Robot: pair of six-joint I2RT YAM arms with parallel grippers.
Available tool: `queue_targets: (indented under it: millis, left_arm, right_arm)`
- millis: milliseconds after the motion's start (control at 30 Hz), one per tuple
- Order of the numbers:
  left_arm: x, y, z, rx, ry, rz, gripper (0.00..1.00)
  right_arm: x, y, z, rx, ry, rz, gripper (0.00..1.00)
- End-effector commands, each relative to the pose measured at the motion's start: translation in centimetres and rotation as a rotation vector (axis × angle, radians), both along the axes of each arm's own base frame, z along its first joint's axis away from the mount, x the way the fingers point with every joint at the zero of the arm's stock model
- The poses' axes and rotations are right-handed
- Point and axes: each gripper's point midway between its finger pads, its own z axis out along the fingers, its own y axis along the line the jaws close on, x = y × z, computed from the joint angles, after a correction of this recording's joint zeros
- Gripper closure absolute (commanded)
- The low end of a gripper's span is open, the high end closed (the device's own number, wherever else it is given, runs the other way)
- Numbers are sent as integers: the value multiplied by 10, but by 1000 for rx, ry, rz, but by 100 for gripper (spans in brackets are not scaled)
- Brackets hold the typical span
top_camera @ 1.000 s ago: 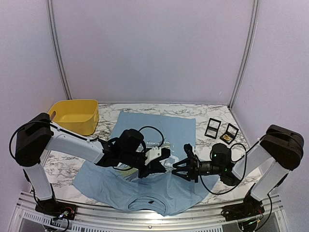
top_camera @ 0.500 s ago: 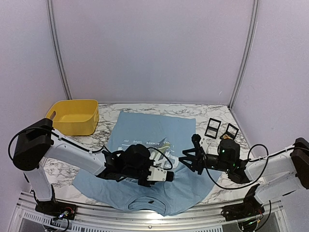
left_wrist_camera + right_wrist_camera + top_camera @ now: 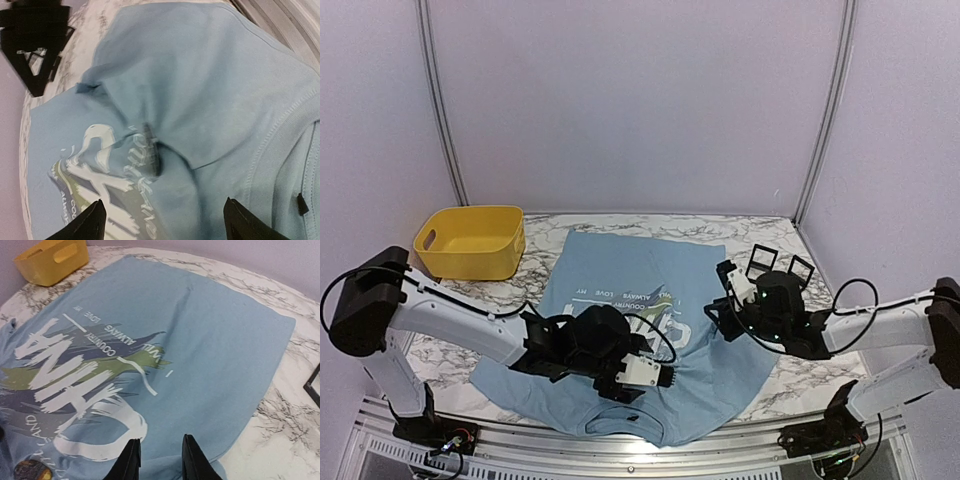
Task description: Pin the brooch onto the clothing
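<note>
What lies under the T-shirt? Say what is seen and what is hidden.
Marble table shows beside the T-shirt. Whatever lies between cloth and tabletop is covered, so it cannot be seen.

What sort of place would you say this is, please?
Likely a robotics test booth: plain white walls enclose a marble-patterned table, with left arm and right arm bolted to a metal rail.
</note>
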Motion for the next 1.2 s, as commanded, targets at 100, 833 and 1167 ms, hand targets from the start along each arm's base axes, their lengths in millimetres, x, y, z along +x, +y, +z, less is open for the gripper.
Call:
queue_targets:
  millis: [100, 833, 1167]
  left_arm:
    - [130, 46, 29, -279, 393, 749, 31]
    - [306, 159, -35, -193, 229, 1454, 38]
    - [308, 157, 57, -418, 150, 1380, 26]
  right_arm:
    - [78, -30, -43, -152, 238, -287, 93]
    - [261, -53, -85, -246, 397, -328, 99]
    - [236, -118, 26, -308, 216, -541, 74]
